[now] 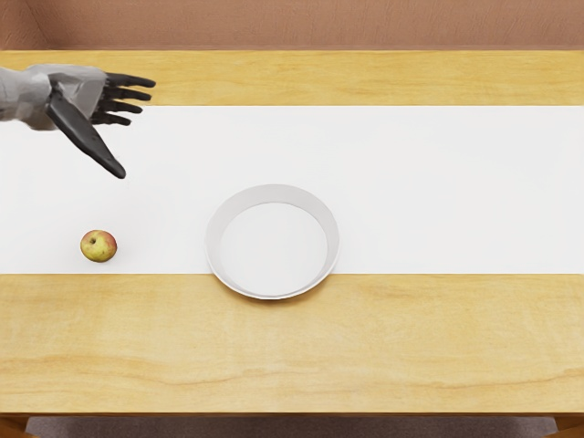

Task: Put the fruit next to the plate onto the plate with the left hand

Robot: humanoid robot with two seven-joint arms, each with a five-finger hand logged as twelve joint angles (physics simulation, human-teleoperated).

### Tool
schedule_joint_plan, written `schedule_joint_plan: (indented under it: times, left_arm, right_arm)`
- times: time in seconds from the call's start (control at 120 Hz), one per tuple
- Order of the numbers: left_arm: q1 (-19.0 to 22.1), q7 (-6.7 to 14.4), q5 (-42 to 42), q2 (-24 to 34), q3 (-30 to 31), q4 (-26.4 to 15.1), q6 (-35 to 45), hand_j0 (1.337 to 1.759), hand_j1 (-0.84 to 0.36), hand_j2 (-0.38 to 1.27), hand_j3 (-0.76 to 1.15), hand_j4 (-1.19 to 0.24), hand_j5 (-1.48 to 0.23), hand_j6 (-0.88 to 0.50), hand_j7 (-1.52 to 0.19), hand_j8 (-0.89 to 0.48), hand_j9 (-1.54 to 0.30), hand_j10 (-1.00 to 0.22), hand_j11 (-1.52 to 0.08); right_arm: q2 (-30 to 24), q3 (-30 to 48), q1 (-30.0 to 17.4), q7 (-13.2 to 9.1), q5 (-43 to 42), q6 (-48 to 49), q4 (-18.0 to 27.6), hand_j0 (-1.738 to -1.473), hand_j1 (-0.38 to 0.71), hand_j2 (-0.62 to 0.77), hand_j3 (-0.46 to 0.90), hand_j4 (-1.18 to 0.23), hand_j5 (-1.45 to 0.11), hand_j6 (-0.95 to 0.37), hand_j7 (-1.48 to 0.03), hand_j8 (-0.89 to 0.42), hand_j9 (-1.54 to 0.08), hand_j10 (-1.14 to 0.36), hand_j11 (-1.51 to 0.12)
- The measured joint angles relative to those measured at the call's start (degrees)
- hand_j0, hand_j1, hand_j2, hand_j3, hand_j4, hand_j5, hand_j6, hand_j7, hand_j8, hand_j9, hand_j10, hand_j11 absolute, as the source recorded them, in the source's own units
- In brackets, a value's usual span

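A small yellow-red apple (99, 245) lies on the white table runner, to the left of a white plate (222, 213) that holds nothing. My left hand (114, 114) comes in from the upper left edge, its dark fingers spread and holding nothing. It hovers well above and behind the apple, not touching it. The right arm does not show.
The white runner (438, 182) crosses the wooden table (365, 338) from side to side. The table's far edge meets a brown wall at the top. The front edge runs along the bottom of the picture.
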Motion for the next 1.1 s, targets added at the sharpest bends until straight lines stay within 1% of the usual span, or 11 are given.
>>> schedule_joint_plan:
  times: [0.2,0.325,0.383,0.442,0.5,0.542,0.667,0.892,0.975,1.042,1.1]
  left_arm:
    - [1.1,0.1,0.6,-0.5,-0.3,0.1,-0.4,1.658,0.33,0.00,0.00,-0.01,-0.02,-0.01,-0.02,-0.01,-0.02,-0.01,-0.02]
    - [3.9,0.3,3.6,1.2,-0.2,0.2,-0.1,1.658,0.34,0.00,0.00,-0.01,-0.02,-0.01,-0.02,-0.01,-0.02,-0.01,-0.02]
    - [3.9,0.4,4.7,2.6,0.1,0.2,-0.1,1.658,0.34,0.00,0.00,-0.01,-0.02,-0.01,-0.02,-0.01,-0.02,-0.01,-0.02]
    - [2.1,0.4,5.4,2.4,1.8,0.1,0.0,1.658,0.34,0.00,0.00,-0.01,-0.02,-0.01,-0.02,-0.01,-0.02,-0.01,-0.02]
    - [-2.4,0.4,5.9,2.4,4.7,0.1,0.0,1.658,0.34,0.00,0.00,-0.01,-0.02,-0.01,-0.02,-0.01,-0.02,-0.01,-0.01]
    - [-4.4,0.5,6.1,1.7,7.1,0.1,0.0,1.658,0.34,0.00,0.00,-0.01,-0.02,-0.01,-0.02,-0.01,-0.02,-0.01,-0.01]
    - [-14.7,0.2,5.8,-7.6,19.6,-0.1,1.9,1.658,0.34,0.00,0.00,-0.01,-0.02,-0.01,-0.02,-0.01,-0.02,-0.01,-0.02]
    - [-20.0,-1.5,2.5,-22.3,40.0,-2.8,14.0,1.658,0.33,0.00,0.00,-0.02,-0.02,-0.02,-0.02,-0.02,-0.02,-0.02,-0.02]
    - [-20.8,-1.8,0.5,-23.9,44.4,-3.3,15.5,1.658,0.33,0.00,0.00,-0.02,-0.02,-0.02,-0.02,-0.02,-0.02,-0.02,-0.02]
    - [-22.6,-1.9,-2.8,-28.2,47.5,-3.5,16.1,1.658,0.33,0.00,0.00,-0.02,-0.02,-0.02,-0.02,-0.02,-0.02,-0.02,-0.02]
    - [-23.4,-1.9,-5.8,-28.8,49.3,-3.9,16.1,1.658,0.33,0.00,0.00,-0.02,-0.02,-0.02,-0.02,-0.02,-0.02,-0.02,-0.02]
  right_arm:
    - [0.0,0.1,-0.9,0.0,0.0,0.0,0.0,-1.658,-0.35,0.00,0.00,0.00,0.00,0.00,0.00,0.00,0.00,0.00,0.00]
    - [0.0,0.1,-1.0,0.0,0.1,0.0,0.0,-1.658,-0.35,0.00,0.00,0.00,0.00,0.00,0.00,0.00,0.00,0.00,0.00]
    - [0.0,0.1,-1.1,0.0,0.1,0.0,0.0,-1.658,-0.35,0.00,0.00,0.00,0.00,0.00,0.00,0.00,0.00,0.00,0.00]
    - [0.0,0.1,-1.1,0.0,0.1,0.0,0.0,-1.658,-0.35,0.00,0.00,0.00,0.00,0.00,0.00,0.00,0.00,0.00,0.00]
    - [0.0,0.1,-1.1,0.0,0.1,0.0,0.0,-1.658,-0.35,0.00,0.00,0.00,0.00,0.00,0.00,0.00,0.00,0.00,0.00]
    - [0.0,0.1,-1.1,0.1,0.1,0.0,0.0,-1.658,-0.35,0.00,0.00,0.00,0.00,0.00,0.00,0.00,0.00,0.00,0.00]
    - [0.0,0.1,-1.1,0.1,0.1,0.0,0.0,-1.658,-0.35,0.00,0.00,0.00,0.00,0.00,0.00,0.00,0.00,0.00,0.00]
    - [0.0,0.1,-1.1,0.1,0.1,0.0,0.0,-1.658,-0.35,0.00,0.00,0.00,0.00,0.00,0.00,0.00,0.00,0.00,0.00]
    - [0.0,0.1,-1.1,0.1,0.1,0.0,0.0,-1.658,-0.35,0.00,0.00,0.00,0.00,0.00,0.00,0.00,0.00,0.00,0.00]
    - [0.0,0.1,-1.1,0.1,0.1,0.0,0.0,-1.658,-0.35,0.00,0.00,0.00,0.00,0.00,0.00,0.00,0.00,0.00,0.00]
    - [0.0,0.1,-1.1,0.1,0.1,0.0,0.0,-1.658,-0.35,0.00,0.00,0.00,0.00,0.00,0.00,0.00,0.00,0.00,0.00]
